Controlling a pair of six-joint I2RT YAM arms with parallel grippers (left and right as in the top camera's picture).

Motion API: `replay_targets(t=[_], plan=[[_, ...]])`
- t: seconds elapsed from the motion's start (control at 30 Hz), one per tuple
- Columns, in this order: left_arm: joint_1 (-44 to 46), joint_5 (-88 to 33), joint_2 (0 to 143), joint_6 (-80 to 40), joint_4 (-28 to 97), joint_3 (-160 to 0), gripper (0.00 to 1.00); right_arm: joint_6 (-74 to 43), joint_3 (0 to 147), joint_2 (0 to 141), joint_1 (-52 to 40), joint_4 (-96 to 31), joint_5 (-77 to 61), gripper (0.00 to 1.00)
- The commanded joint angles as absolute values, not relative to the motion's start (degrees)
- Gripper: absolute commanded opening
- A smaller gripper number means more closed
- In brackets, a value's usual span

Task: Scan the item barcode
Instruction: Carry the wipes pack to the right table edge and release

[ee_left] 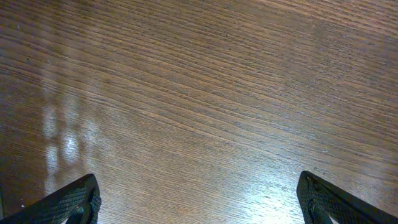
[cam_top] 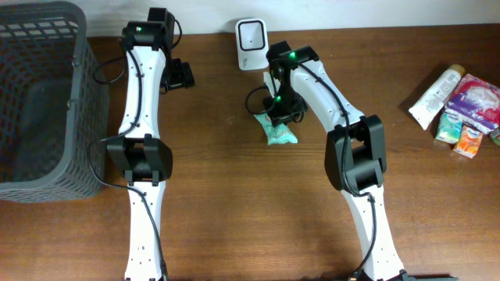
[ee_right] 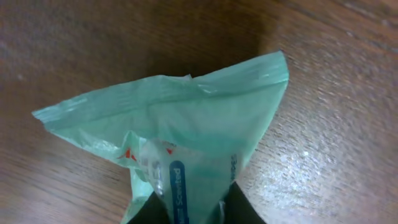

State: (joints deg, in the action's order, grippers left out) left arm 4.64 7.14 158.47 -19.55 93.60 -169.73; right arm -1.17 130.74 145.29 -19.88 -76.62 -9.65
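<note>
**Inspector:** Item under inspection is the green packet (cam_top: 279,133). Location?

**Assistant:** On the table (cam_top: 226,211), near the middle. It is a little in front of the white scanner (cam_top: 251,44) and apart from it. The end nearer the scanner sits under the right gripper (ee_right: 189,214).

**Inspector:** State of that tool?

**Assistant:** Clamped on the packet. The wrist view shows both fingers (ee_right: 242,214) pinching a gathered end of the film, with the rest fanning out toward the sealed edge. The left gripper (ee_left: 199,208) stands fully spread over bare wood, holding nothing.

**Inspector:** Handling assessment?

**Assistant:** Judged light and soft: thin crinkled film, limp and likely slick. It will probably sag and fold when lifted, so the printed face may curl away from the scanner window. No fragility is apparent.

**Inspector:** Recommended hold?

**Assistant:** The pinch at one end looks workable if enough film is gathered. A grip on the sealed seam would be firmer. Fingers should stay off the printed label. I cannot make out a barcode in these views.

**Inspector:** Other items?

**Assistant:** A grey basket (cam_top: 39,101) at the left edge and a cluster of packaged goods (cam_top: 462,109) at the right, both well apart from the packet.
</note>
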Motion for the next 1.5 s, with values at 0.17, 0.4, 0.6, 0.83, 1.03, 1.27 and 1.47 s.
replay_targets(t=[0.17, 0.4, 0.6, 0.83, 1.03, 1.27, 1.47], plan=[[4.75, 7.77, 156.53, -20.12, 93.54, -169.53, 0.99, -6.52, 152.59, 144.35, -20.29, -72.58, -7.94, 0.04], [4.75, 7.79, 156.53, -20.14, 93.54, -169.53, 0.99, -6.55, 152.46, 146.69, -20.34, -43.27, -4.45, 0.04], [4.75, 7.79, 156.53, -20.14, 93.54, -169.53, 0.99, -8.05, 152.42, 152.57, -20.60, -33.21, -2.61, 0.04], [4.75, 7.77, 156.53, -20.14, 93.54, -169.53, 0.99, -10.90, 152.99, 144.90, -16.58, -41.85, 17.02, 0.04], [4.75, 7.77, 156.53, -20.12, 93.54, -169.53, 0.99, -15.11, 152.92, 141.91, -1.50, -72.84, 27.73, 0.04], [4.75, 7.77, 156.53, -20.12, 93.54, -169.53, 0.99, -15.16, 151.79, 144.18, 16.86, -87.90, 19.70, 0.04], [4.75, 7.79, 156.53, -20.14, 93.54, -169.53, 0.99, -15.11, 148.99, 144.18, 22.26, -85.69, 17.26, 0.11]])
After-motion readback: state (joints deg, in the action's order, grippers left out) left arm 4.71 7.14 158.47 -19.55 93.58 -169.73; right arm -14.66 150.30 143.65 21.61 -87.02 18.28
